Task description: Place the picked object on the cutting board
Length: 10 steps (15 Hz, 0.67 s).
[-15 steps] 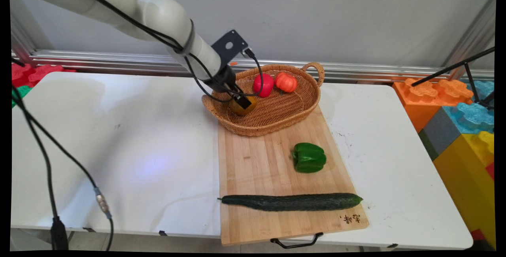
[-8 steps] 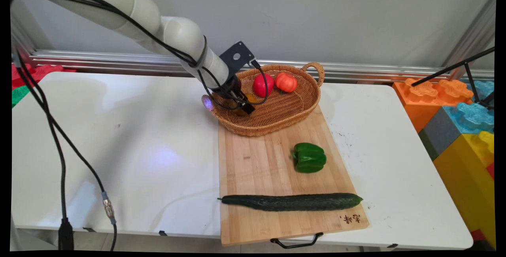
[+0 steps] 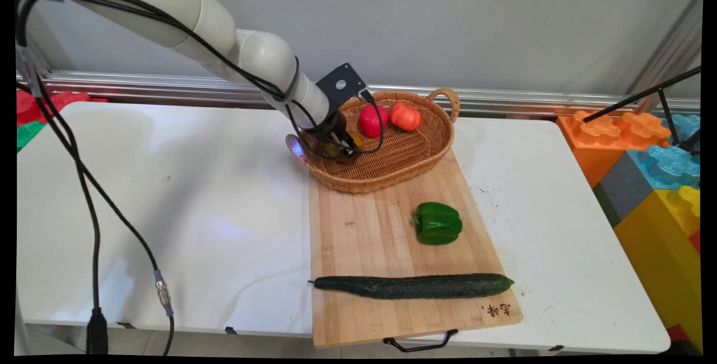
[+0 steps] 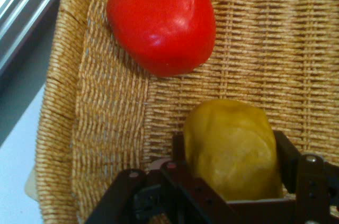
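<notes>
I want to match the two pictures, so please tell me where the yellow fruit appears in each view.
Main view: the yellow fruit lies in the left part of the basket, mostly hidden behind the hand.
Hand view: it is at the bottom centre, between the two fingers.
Shared landmark: the red fruit, in the basket beside it.

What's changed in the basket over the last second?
The gripper sank lower over the yellow fruit in the wicker basket, its fingers now on both sides of it; a firm grip can't be confirmed. Red fruit, tomato, green pepper and cucumber stayed put.
</notes>
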Each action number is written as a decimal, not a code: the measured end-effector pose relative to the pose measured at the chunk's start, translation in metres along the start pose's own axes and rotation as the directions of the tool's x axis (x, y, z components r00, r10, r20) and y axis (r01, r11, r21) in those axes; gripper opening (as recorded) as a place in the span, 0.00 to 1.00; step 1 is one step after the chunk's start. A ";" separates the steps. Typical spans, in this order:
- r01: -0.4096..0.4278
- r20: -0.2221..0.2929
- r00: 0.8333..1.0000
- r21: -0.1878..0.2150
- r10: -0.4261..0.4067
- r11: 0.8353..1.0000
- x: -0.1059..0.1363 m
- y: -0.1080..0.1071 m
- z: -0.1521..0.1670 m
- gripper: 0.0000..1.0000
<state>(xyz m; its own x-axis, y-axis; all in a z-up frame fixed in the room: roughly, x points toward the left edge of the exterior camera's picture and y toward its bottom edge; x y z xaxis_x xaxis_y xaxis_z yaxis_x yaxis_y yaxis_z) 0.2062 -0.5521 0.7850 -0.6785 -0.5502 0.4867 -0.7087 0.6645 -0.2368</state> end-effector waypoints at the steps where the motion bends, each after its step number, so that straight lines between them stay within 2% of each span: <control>1: -0.003 -0.002 1.000 0.003 0.003 1.000 0.001 0.000 -0.003 0.00; 6: -0.037 -0.045 0.998 0.036 0.039 0.999 0.019 0.003 -0.041 0.00; 10: -0.085 -0.109 0.990 0.045 0.090 0.995 0.044 0.010 -0.083 0.00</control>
<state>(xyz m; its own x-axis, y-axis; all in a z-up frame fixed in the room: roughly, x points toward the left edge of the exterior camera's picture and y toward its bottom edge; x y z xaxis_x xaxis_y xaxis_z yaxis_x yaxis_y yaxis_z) 0.1849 -0.5277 0.8736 -0.7145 -0.4299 0.5520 -0.6561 0.6856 -0.3153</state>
